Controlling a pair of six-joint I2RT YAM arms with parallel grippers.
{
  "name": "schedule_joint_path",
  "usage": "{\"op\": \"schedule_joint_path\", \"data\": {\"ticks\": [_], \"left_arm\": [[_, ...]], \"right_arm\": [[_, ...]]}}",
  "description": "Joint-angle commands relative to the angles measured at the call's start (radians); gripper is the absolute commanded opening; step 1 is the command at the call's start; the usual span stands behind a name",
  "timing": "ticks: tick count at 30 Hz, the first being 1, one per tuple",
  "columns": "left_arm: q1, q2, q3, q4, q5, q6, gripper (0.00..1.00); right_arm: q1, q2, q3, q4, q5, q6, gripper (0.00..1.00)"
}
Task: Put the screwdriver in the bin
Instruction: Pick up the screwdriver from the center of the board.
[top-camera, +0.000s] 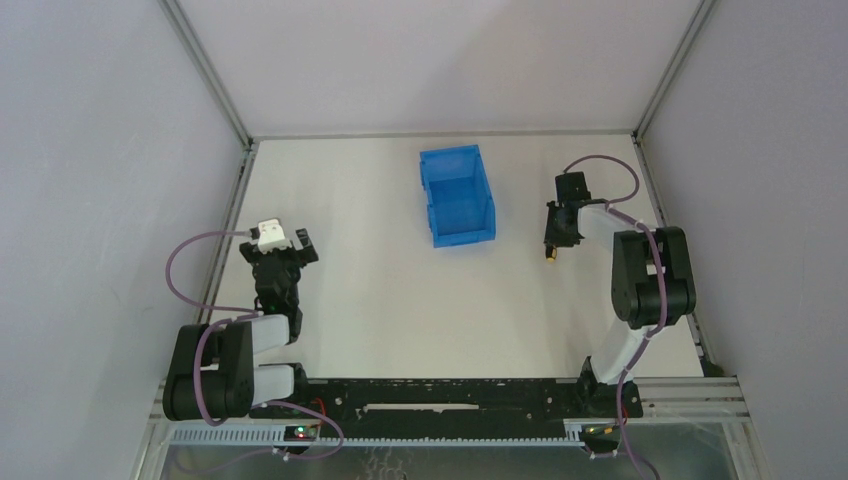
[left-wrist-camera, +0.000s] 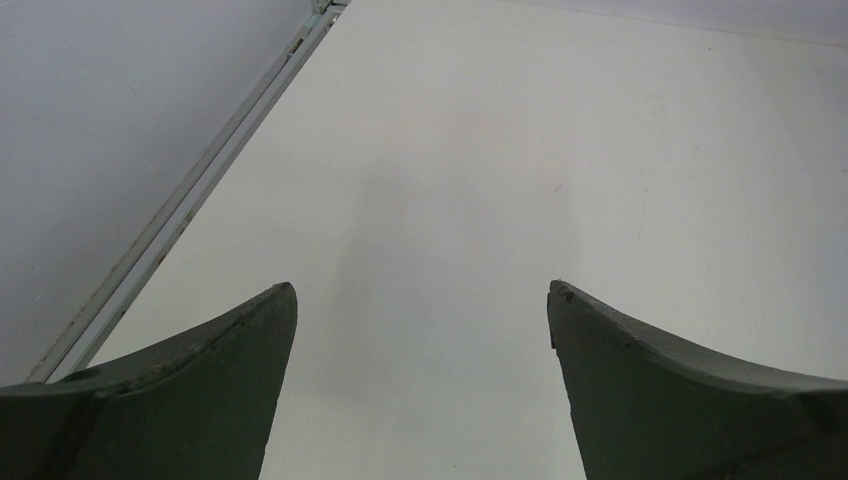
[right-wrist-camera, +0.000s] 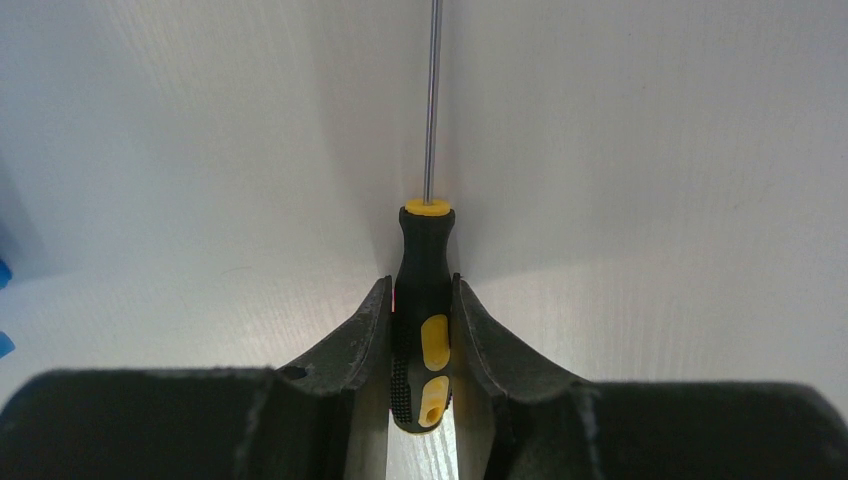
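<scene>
The right gripper (right-wrist-camera: 420, 292) pinches the screwdriver (right-wrist-camera: 424, 250) by its handle, shaft pointing to 12 o'clock in the wrist view. It sits at the bin's (top-camera: 450, 153) 4 o'clock, outside it. The left gripper (left-wrist-camera: 422, 290) has its fingers wide, over the table (left-wrist-camera: 500, 150).

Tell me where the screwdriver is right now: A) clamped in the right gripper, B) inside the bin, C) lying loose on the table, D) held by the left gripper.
A: the right gripper is closed on the black handle of the screwdriver, one finger against each side, and the bin stands apart from it.
</scene>
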Motion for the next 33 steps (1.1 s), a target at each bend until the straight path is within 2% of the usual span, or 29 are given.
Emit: {"op": "schedule_joint_path", "data": {"ticks": [1,9,20,26,33], "left_arm": [[-0.004,-0.005,0.035,0.022,-0.011,-0.005,1.0],[-0.004,-0.004,0.034,0.022,-0.01,-0.005,1.0],[-0.004,-0.004,0.035,0.022,-0.01,-0.004,1.0],[-0.004,-0.004,0.035,0.022,-0.01,-0.004,1.0],[-0.004,-0.005,0.035,0.022,-0.01,-0.005,1.0]], "right_arm": [[-0.001,-0.08,0.012,-0.027,0.001,0.015,0.12],[0.009,-0.289,0.014,-0.088,0.04,0.001,0.12],[0.027,-0.638,0.126,-0.243,0.058,-0.024,0.09],[0.048,-0.742,0.231,-0.333,0.089,-0.043,0.08],[0.079,-0.783,0.283,-0.378,0.11,-0.045,0.06]]}}
